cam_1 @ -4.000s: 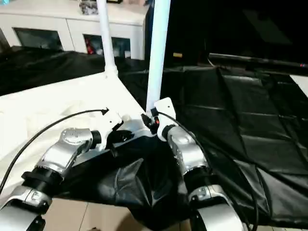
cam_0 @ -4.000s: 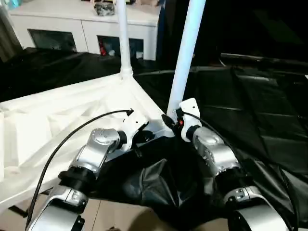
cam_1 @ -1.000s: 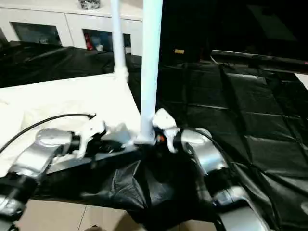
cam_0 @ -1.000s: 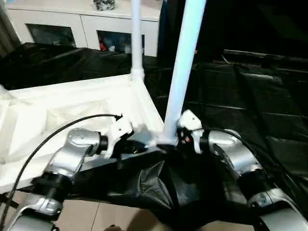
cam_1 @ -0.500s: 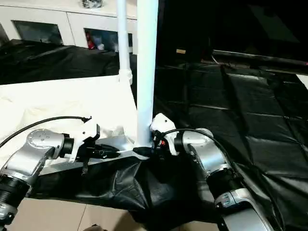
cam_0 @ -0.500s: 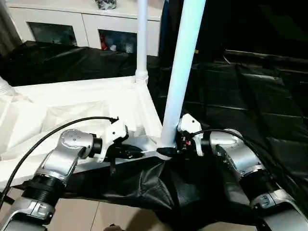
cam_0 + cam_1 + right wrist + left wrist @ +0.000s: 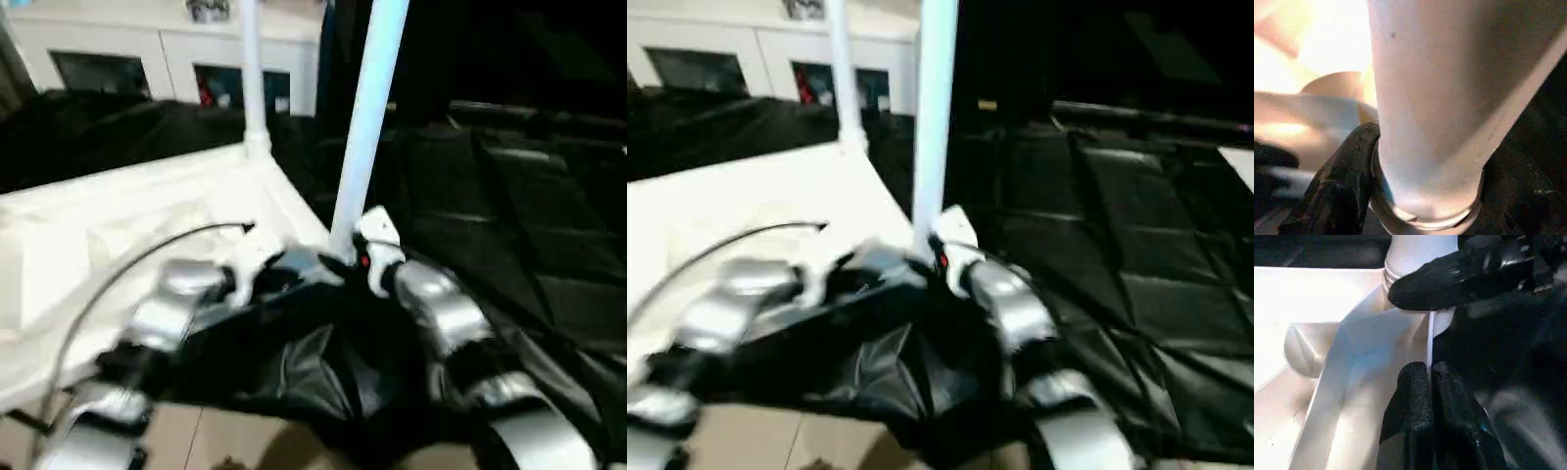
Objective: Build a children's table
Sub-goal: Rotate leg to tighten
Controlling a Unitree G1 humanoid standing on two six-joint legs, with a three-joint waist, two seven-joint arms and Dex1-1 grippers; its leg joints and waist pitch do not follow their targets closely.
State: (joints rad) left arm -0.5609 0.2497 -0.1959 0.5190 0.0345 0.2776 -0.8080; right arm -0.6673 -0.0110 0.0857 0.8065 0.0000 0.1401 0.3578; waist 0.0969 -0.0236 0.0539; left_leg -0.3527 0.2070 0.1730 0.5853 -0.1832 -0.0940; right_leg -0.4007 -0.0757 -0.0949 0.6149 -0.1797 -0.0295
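As it lies inverted, white plastic table (image 7: pixel 147 215), 2 legs (image 7: pixel 367 117) upright (ribbed underside).

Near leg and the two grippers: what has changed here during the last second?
The right gripper has swung round the base of the near leg: its forearm reached in from the side, and now it comes up from below. The left forearm turned likewise. Unchanged: the left gripper keeps its jaws pinched on the table top rim, and the near leg and far leg stand in their corners.
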